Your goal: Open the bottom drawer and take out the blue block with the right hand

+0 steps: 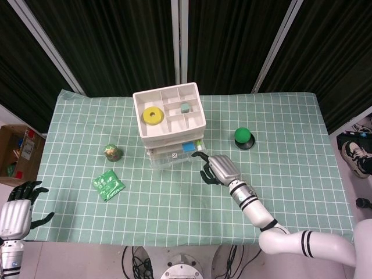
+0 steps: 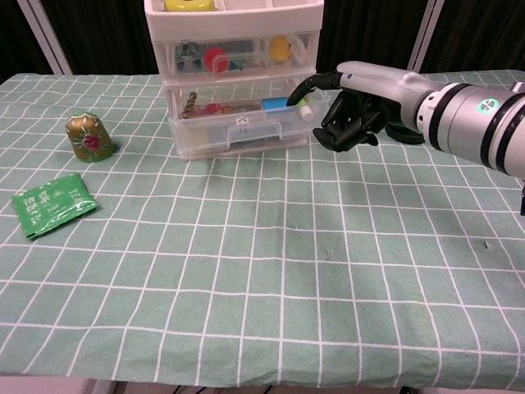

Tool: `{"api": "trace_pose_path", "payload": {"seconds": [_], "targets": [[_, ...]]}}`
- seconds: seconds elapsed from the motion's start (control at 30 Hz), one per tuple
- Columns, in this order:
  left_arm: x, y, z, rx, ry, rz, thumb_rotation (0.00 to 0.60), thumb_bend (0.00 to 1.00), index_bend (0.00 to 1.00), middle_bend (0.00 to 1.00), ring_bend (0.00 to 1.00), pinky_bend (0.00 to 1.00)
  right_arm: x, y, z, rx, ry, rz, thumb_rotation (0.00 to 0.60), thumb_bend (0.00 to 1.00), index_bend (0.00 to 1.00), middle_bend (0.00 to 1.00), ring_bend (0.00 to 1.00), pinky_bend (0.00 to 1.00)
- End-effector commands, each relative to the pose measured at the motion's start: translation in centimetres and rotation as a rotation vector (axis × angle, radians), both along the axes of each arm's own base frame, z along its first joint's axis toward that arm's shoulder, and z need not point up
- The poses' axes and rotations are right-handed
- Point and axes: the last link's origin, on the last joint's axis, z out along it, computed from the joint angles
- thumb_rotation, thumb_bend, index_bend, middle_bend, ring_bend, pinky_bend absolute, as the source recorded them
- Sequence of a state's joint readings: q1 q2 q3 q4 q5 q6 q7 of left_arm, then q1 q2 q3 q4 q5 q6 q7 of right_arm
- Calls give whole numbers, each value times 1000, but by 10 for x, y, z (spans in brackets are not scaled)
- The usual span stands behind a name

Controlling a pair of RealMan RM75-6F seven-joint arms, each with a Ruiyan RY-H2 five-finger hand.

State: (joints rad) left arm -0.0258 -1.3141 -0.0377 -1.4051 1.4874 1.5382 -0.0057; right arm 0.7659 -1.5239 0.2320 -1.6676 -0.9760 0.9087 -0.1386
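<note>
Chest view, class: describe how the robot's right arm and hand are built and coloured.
The right hand has a silver-grey shell on its back and black fingers. The right forearm is silver-white with black bands and a small green round sticker.

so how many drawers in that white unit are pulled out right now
1: of the drawer unit, only one drawer below the top one juts out, the right hand's finger hooked at its front. Stacking below it is unclear.
</note>
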Motion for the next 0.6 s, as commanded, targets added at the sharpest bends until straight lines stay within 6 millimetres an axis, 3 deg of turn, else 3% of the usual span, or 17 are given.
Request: {"api": "trace_pose_path", "payload": {"seconds": [0.03, 0.6], "targets": [[0, 0, 0, 0, 0, 1, 600, 0, 355, 212, 146, 179, -5, 7, 4, 4, 6, 1, 600, 477, 402, 815, 798, 804], [-3, 0, -2, 0, -4, 5, 600, 0, 356, 212, 146, 178, -17, 34, 14, 52, 3, 2, 600, 477, 403, 816, 800, 806]]}}
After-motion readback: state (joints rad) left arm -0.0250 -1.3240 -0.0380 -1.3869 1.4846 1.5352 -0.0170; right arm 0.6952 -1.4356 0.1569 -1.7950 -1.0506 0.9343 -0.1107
